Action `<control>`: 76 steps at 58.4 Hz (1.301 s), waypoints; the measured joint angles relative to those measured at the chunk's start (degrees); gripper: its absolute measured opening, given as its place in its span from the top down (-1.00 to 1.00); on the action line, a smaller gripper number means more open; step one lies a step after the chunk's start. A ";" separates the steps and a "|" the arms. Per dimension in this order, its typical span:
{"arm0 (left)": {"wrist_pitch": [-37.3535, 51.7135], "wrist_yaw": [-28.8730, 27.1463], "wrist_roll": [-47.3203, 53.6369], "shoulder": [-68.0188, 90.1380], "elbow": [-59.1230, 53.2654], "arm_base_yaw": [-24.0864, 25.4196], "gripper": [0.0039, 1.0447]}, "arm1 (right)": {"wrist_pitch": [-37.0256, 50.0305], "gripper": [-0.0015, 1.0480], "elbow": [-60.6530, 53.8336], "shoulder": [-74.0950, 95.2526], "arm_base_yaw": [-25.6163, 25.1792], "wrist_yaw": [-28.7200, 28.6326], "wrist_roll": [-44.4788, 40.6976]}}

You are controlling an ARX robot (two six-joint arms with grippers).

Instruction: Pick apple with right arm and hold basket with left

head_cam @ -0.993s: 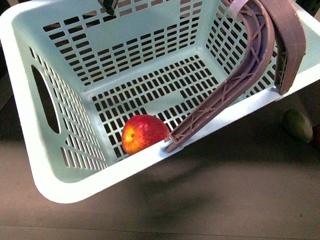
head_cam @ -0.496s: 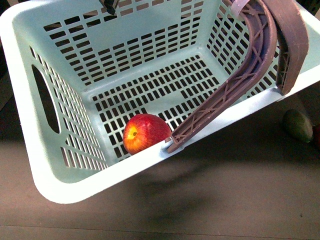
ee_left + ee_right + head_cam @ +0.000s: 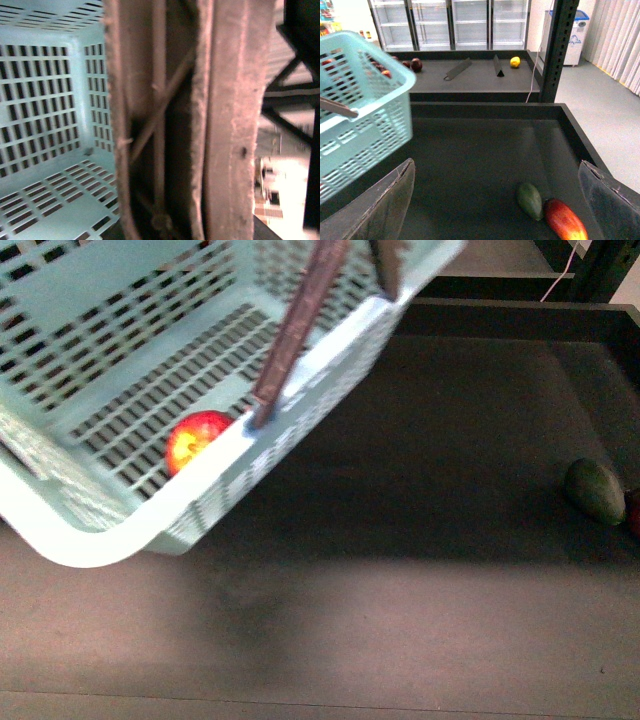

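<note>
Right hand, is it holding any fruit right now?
No, the right hand is open and empty, its fingers wide apart above the dark table.

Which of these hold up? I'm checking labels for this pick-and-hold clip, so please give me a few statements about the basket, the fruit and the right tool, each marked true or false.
1. The apple lies inside the basket. True.
2. The right tool is shut on the apple. False: it is open and empty, above the dark table.
3. A green fruit lies on the table, outside the basket. True.
4. The basket sits flat on the table. False: it hangs tilted above the table, and the apple rests against its lower wall.
</note>
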 joint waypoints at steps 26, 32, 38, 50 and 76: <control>-1.95 -9.20 -13.03 11.41 3.21 13.79 0.73 | 0.00 -0.83 0.00 0.00 0.00 0.00 0.02; -3.26 -10.34 -14.97 13.86 4.76 14.78 0.73 | 0.00 -0.83 0.00 0.00 0.00 0.00 0.02; -4.15 -11.08 -15.56 15.19 5.40 15.39 0.73 | 0.00 -0.83 0.00 0.00 0.00 0.00 0.02; -4.22 -12.61 -16.44 15.98 4.98 16.83 0.73 | 0.00 -0.83 0.00 0.00 0.00 0.00 0.02; -5.01 -12.63 -19.69 15.96 0.39 18.80 0.73 | 0.00 -0.83 0.00 0.00 0.00 0.00 0.02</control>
